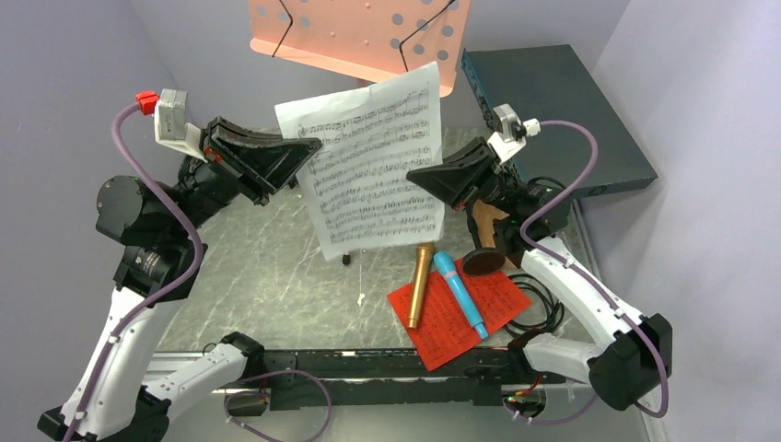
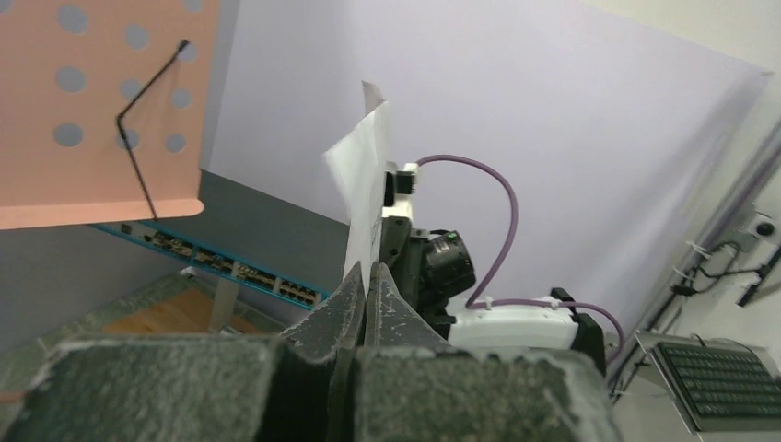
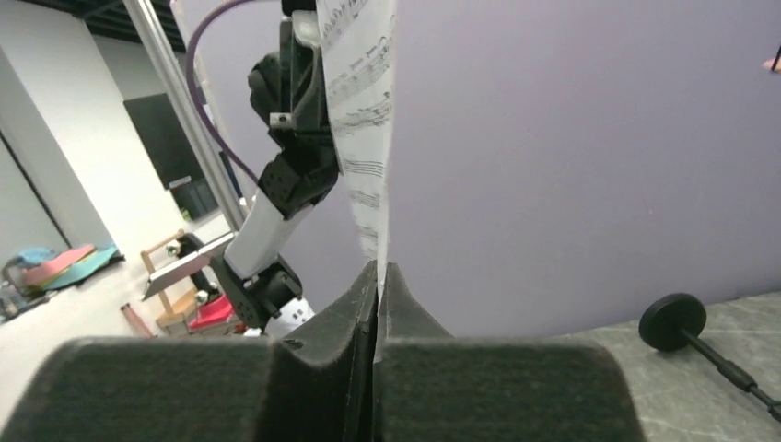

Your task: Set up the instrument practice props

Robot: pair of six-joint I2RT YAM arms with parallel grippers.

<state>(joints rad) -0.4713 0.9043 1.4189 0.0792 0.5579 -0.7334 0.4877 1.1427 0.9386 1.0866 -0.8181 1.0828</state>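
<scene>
**Both arms hold a music sheet in the air below the pink stand**

A white paper page printed with music notation (image 1: 373,161) hangs upright above the middle of the grey marbled tabletop (image 1: 267,276). The left gripper (image 1: 308,147) is clenched on the page's left edge, and the right gripper (image 1: 414,175) is pinched on its right edge. Both wrist views show the paper running down between closed fingers. The page sits just in front of and below the pink hole-punched music desk (image 1: 359,32) at the back, and does not rest on it.

The other props lie on the table. A red sheet-music page (image 1: 456,318) lies flat at the near right. A gold microphone (image 1: 421,284) and a blue microphone (image 1: 460,295) lie side by side across it. A black pole with a round base (image 1: 483,261) lies just beyond them.

The setup looks early. The white page likely needs placing on the desk, and the red page, microphones and pole are not yet set up.
</scene>
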